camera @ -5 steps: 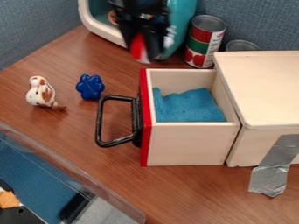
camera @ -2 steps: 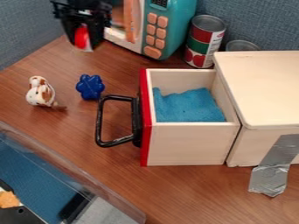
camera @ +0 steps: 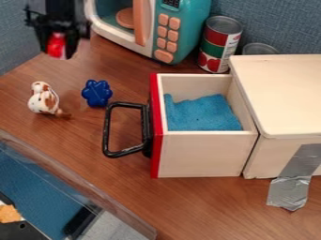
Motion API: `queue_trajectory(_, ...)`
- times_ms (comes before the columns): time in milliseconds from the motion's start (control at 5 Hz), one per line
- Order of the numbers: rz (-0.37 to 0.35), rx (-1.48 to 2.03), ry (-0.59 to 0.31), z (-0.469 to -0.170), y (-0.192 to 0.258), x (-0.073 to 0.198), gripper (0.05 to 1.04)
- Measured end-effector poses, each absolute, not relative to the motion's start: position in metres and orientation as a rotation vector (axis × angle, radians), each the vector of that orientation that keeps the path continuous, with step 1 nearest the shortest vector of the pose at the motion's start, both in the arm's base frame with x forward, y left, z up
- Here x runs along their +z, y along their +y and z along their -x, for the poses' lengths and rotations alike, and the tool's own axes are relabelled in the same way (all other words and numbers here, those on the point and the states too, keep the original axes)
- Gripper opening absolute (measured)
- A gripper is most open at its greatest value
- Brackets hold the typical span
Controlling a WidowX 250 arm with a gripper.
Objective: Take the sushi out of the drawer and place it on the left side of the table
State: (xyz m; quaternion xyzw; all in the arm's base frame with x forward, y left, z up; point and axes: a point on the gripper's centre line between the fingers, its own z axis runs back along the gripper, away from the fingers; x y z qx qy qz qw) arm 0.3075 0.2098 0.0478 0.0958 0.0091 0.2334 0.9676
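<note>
1 gripper [camera: 58, 50], upper left, jaws clamped on 1 red-and-white sushi [camera: 56, 44] above surface [camera: 125, 201]. 1 open drawer [camera: 201, 154], 1 blue cloth [camera: 203, 113] inside. 2 cans [camera: 219, 44], 1 toy microwave [camera: 182, 23], 2 small toys [camera: 97, 93].

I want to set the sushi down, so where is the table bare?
Bare wood: between spotted figurine and clear-walled bin; behind blue toy, before the microwave; on the drawer's near side. Crowded: back right, where microwave, cans and wooden box stand close.
</note>
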Motion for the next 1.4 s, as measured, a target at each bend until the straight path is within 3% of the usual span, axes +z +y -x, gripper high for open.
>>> queue_trajectory(200,-0.228,0.494,0.075,-0.313,0.217,0.031,0.569)
queue_trajectory(400,-0.19,0.534,0.12,-0.308,0.23,0.012,0.569)
queue_trajectory(600,-0.121,0.551,0.098,-0.306,0.237,0.011,0.624)
queue_trajectory(800,-0.044,0.574,0.064,-0.297,0.244,0.007,0.915)
queue_trajectory(1000,-0.017,0.556,0.047,-0.293,0.241,0.009,1.016)
queue_trajectory(1200,-0.025,0.536,0.029,-0.291,0.237,0.025,1.009)
queue_trajectory(1400,-0.077,0.488,-0.034,-0.294,0.223,0.056,1.006)
